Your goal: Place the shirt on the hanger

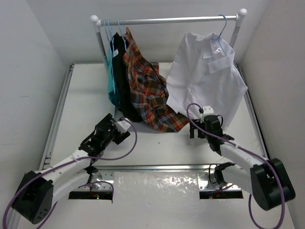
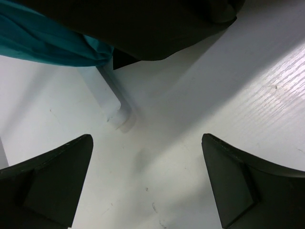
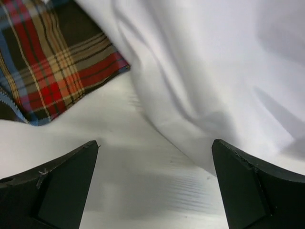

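Note:
The white shirt hangs on the light-blue hanger, whose hook is over the right end of the rail; its lower part drapes down to the table. My right gripper is just in front of the shirt's lower left edge. In the right wrist view the right gripper is open and holds nothing, with the shirt just beyond the fingertips, above the table. My left gripper is low over the table in front of the dark clothes. The left gripper stands open over bare table.
A clothes rail spans the back of the table. On its left end hang teal and black garments and a red-orange plaid shirt. The plaid shirt lies left of the white one. A rack post stands ahead of my left gripper.

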